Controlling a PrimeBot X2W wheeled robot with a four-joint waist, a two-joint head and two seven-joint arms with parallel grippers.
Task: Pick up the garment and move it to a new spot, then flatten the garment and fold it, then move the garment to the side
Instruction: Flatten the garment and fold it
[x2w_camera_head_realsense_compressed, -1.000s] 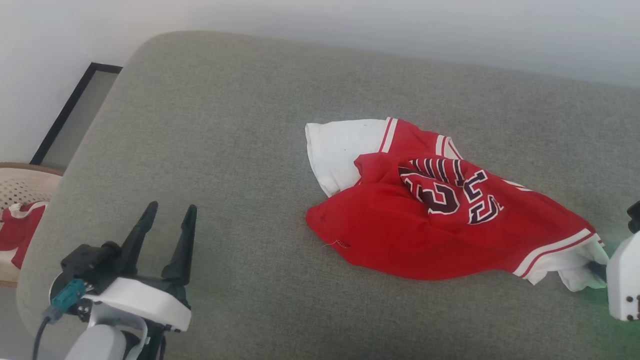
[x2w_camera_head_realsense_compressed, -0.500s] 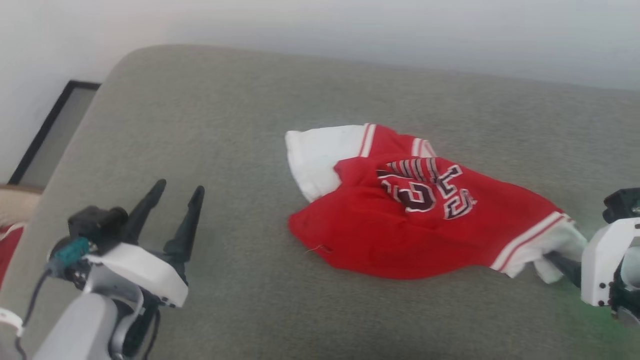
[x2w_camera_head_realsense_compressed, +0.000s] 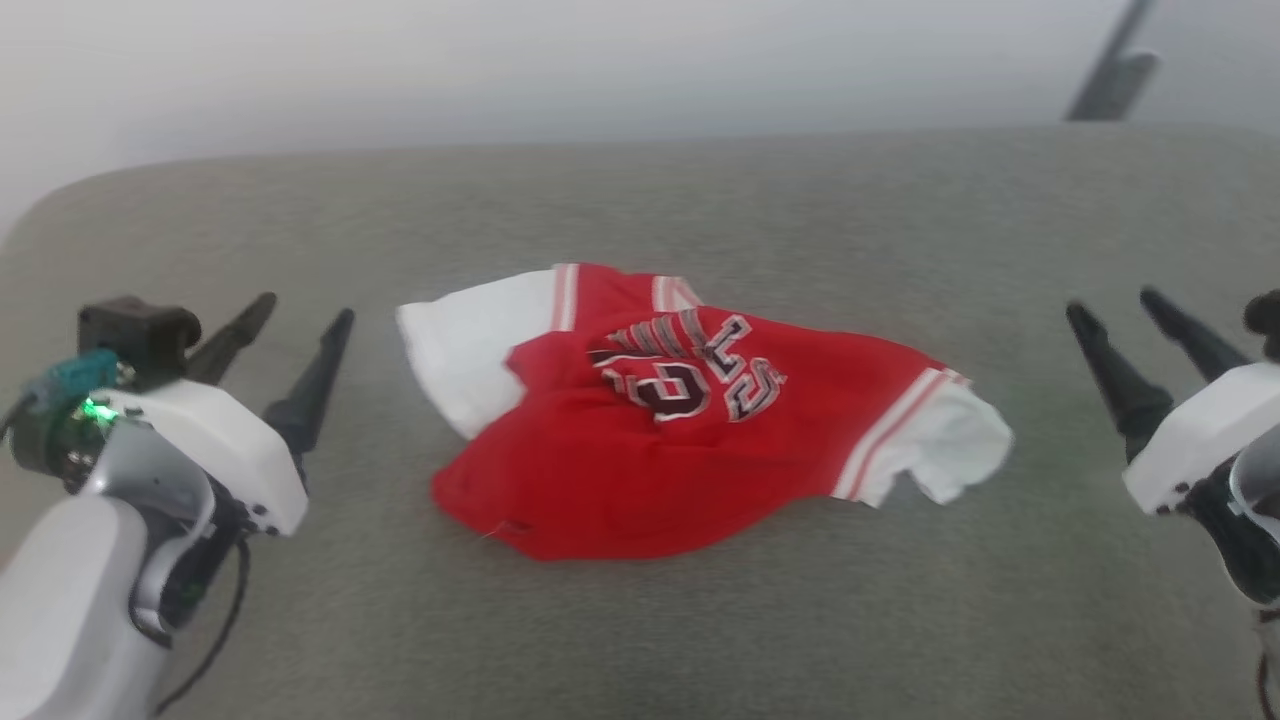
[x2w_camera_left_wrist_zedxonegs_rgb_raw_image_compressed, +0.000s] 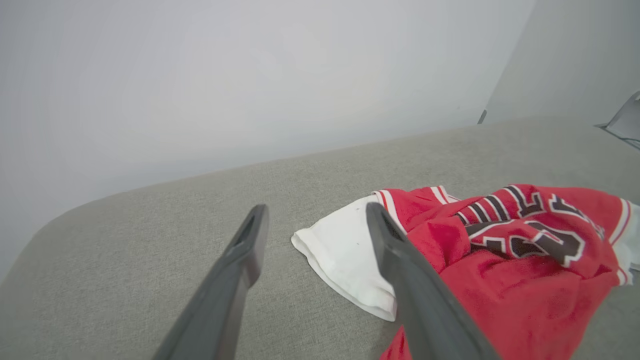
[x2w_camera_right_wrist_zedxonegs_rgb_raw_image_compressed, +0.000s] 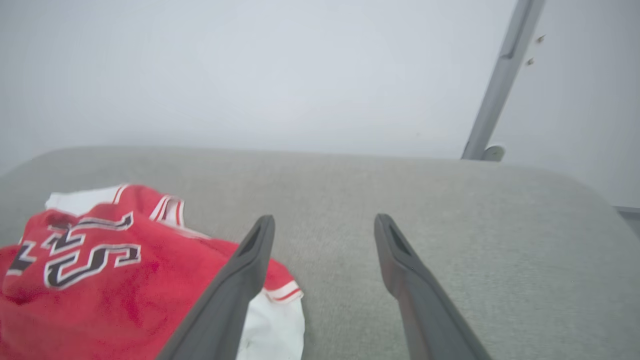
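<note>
1. Grey fabric-covered surface (x2w_camera_head_realsense_compressed: 640, 640), rounded corners, centre to 6 o'clock.
2. Pale wall (x2w_camera_head_realsense_compressed: 500, 70), 12 o'clock.
3. Grey slanted bar (x2w_camera_head_realsense_compressed: 1115, 70), approx. 1 o'clock, blurred.

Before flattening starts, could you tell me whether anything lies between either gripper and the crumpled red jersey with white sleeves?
Nothing visible does: only grey upholstered surface separates the open left gripper and the open right gripper from the red jersey with white sleeves.

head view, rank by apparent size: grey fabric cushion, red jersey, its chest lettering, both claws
1. grey fabric cushion
2. red jersey with white sleeves
3. dark white-outlined chest lettering
Left claw and right claw look alike; near the camera, so unranked.
</note>
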